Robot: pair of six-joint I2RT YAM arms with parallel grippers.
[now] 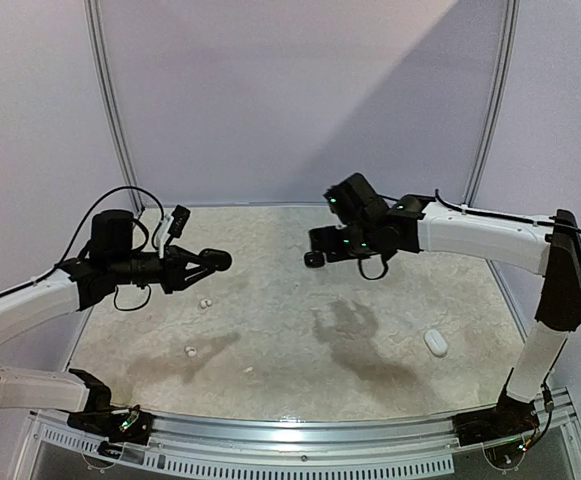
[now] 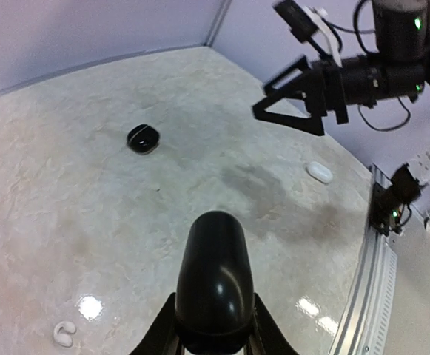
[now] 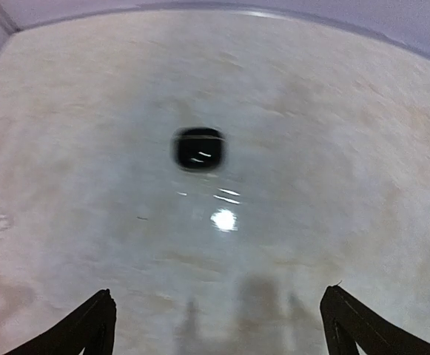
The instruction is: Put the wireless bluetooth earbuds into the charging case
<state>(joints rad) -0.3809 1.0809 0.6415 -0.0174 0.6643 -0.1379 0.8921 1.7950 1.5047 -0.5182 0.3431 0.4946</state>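
Steadiness matters most from the left end effector (image 1: 206, 262), which in the top view is clamped on the black charging case (image 1: 220, 260) and holds it in the air, far left of the white case (image 1: 436, 342) lying on the tabletop (image 1: 300, 330). I judge the next job falls to the right end effector (image 1: 315, 258), hanging beyond and left of the white case: it should come straight down over one bud, pinch its narrow sides gently, then carry it across. Tiny, pale, bean-like white earbuds (image 1: 205, 302) lie loose far left of the white case. From the left wrist, the held case is a glossy rounded pebble; whether its lid is open I cannot tell. A small dark glossy piece (image 2: 143, 138) rests left of the white case, earbud or case unclear. From the right wrist, both fingers (image 3: 89, 325) stand wide apart with nothing between them; the dark piece shows blurred ahead, the white case out of frame.
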